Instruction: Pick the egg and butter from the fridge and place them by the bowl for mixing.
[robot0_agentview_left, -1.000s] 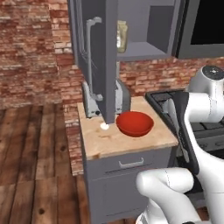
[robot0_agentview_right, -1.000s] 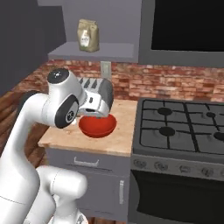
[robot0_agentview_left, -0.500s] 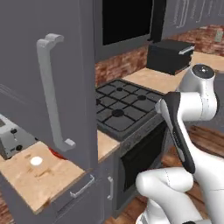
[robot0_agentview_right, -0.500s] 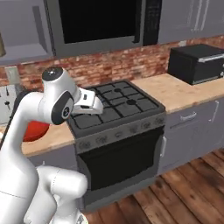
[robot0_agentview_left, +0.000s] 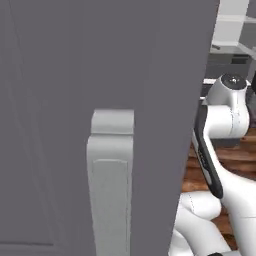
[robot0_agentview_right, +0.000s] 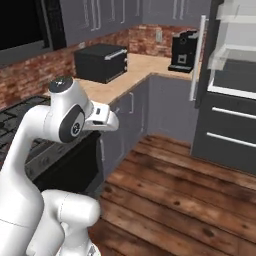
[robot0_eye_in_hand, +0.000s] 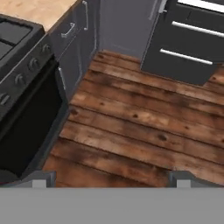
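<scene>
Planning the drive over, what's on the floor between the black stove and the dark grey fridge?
In the hand view, bare wooden plank floor separates the black stove from the dark grey fridge.

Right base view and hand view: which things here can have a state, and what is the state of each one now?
fridge: upper door open, shelves showing; lower drawers shut.
tool: open, fingertips far apart, nothing between them.
oven door: shut.
black countertop oven: door shut.
counter cabinet doors: shut.
</scene>
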